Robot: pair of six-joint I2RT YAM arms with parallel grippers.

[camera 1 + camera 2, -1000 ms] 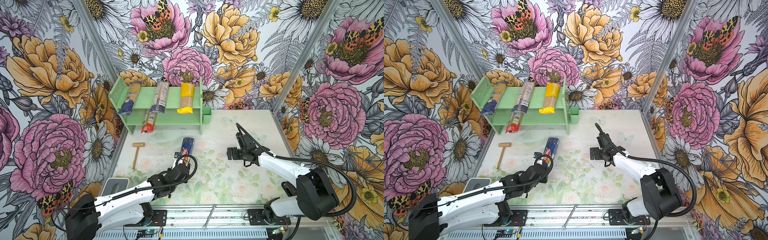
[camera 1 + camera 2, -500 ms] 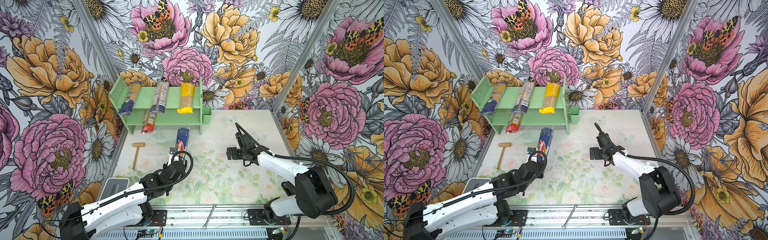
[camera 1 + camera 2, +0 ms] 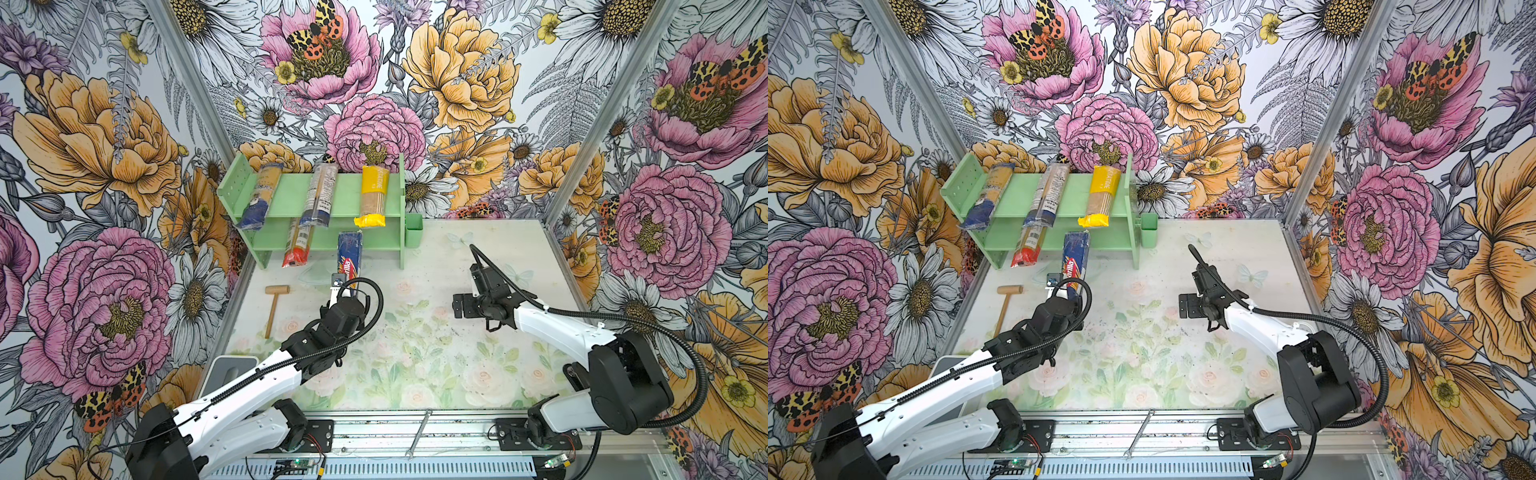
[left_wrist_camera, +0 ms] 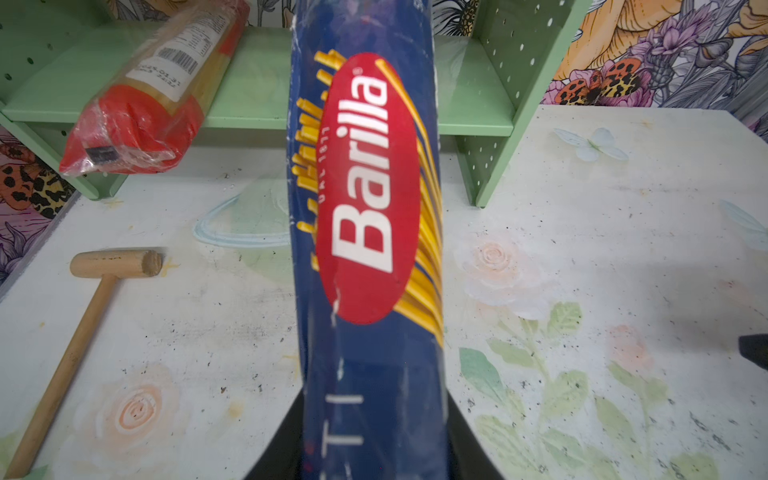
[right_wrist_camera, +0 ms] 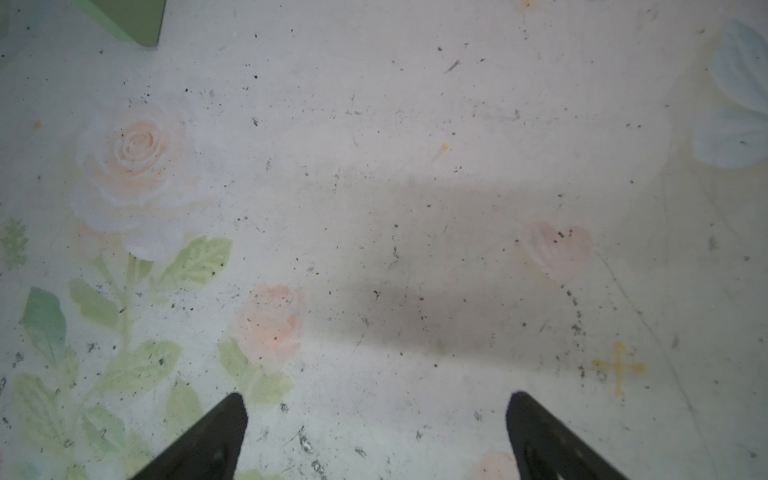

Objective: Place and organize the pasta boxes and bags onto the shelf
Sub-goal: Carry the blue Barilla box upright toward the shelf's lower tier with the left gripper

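Two end effectors show. Left of centre in both top views, the left end effector [image 3: 345, 286] is clenched on the near end of the Barilla box [image 3: 350, 253]. The box's far end reaches over the lower tier of the shelf [image 3: 345, 197], beside the red-ended bag [image 3: 296, 249]. Right of centre, the right end effector [image 5: 376, 415] hangs spread and empty above the counter [image 3: 436, 353].

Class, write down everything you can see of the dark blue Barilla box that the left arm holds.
The Barilla box is long, narrow and dark blue, seemingly cardboard. It has a red oval bearing the white brand name, and drawn yellow spaghetti strands. White scuffs mark its surface. The left pincer is shut on its near end and holds it raised, lengthwise. Its far end points into the lower tier of the shelf; whether it touches there cannot be told.
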